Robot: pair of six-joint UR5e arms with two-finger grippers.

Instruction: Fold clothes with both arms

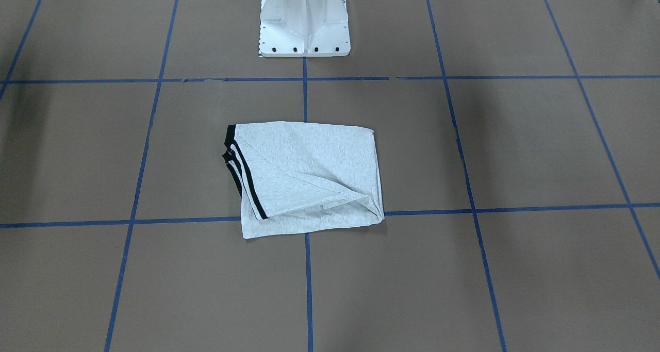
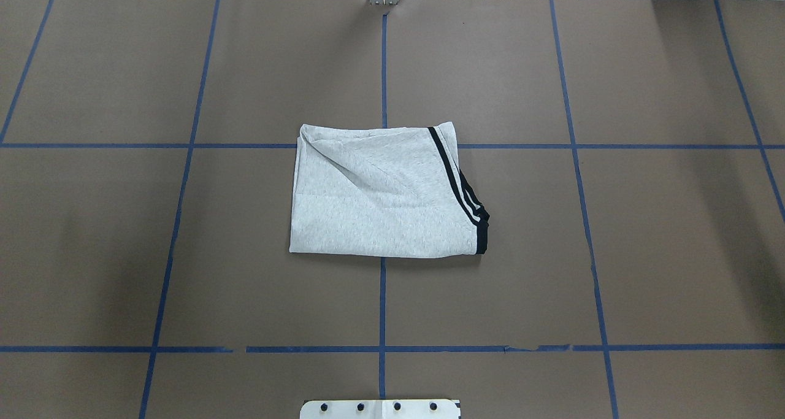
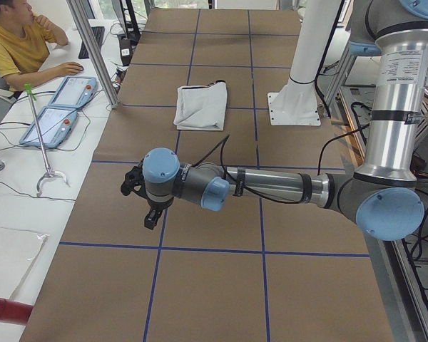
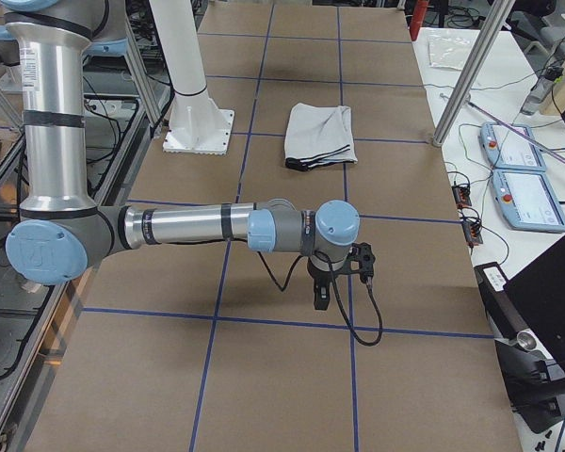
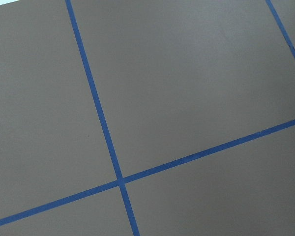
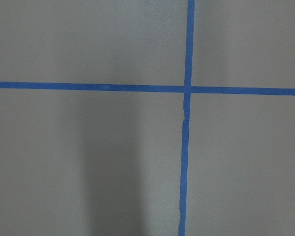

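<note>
Brown paper bench point(image 2: 613, 69) with a blue tape grid point(image 2: 382, 296). 1 T-shirt point(image 2: 380, 198) lies mid-bench, straight out from the white pedestal point(image 1: 304, 22). It is folded to a rough rectangle, black striped trim along its right edge. 2 arms reach low over the bench: left arm point(image 3: 271, 187) toward the left end, right arm point(image 4: 188, 226) toward the right end. Both are well apart from the T-shirt. Left gripper point(image 3: 151, 216) and right gripper point(image 4: 321, 292) point down; both are open.

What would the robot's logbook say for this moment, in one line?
T-shirt: folded, flat, unheld | left gripper: clear of T-shirt, open | right gripper: clear of T-shirt, open
</note>
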